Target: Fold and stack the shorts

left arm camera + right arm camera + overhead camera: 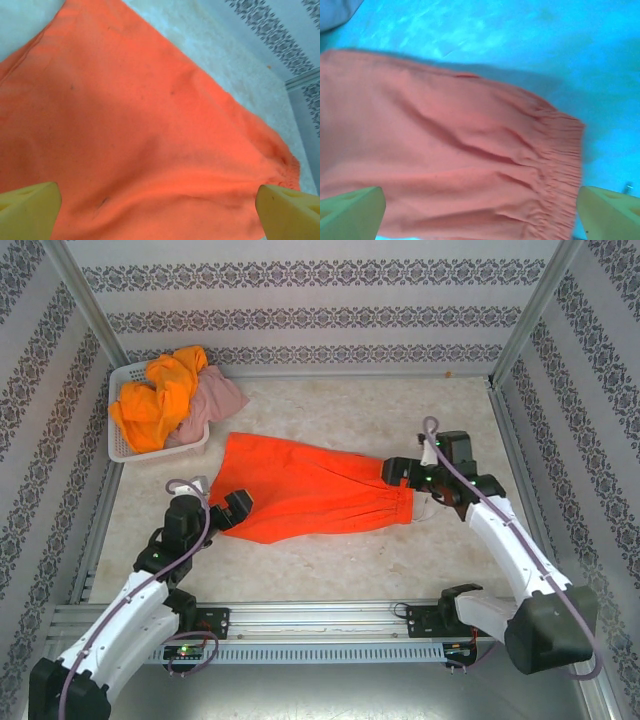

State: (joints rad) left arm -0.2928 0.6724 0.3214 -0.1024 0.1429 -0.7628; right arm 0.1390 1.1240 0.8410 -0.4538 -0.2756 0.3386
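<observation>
Patterned walls [300, 300] close in a pale, marbled table [330, 410], and almost all of the work area lies between the two arms.

One pair of red-orange shorts [310, 490] lies flat across the middle of that table. Its long axis runs from left to right, dipping slightly toward the near edge at the right end. In the far left corner sits a white mesh basket [120, 450] holding a yellow-orange pair [160, 400] and a dusty pink pair [212, 400], bunched together and spilling over the rim, well apart from the right arm.

The left gripper [234, 506] sits at the near left end of the spread pair, at the leg hems, and the right gripper [400, 472] sits at the opposite end. Each arm is therefore nearest to its own end of the cloth, with the garment's length stretched between them.

The gathered waistband [560, 170] is at the right end, directly under the right wrist camera, its ruching running across the gap between the fingers. Both sets of yellow fingers [30, 210] stand spread wide, one at each lower corner of their wrist views, with cloth showing between them and nothing pinched.

My judgement is that a fold would bring one end over the other along that long axis, so each gripper needs to close on the edge just below it.
</observation>
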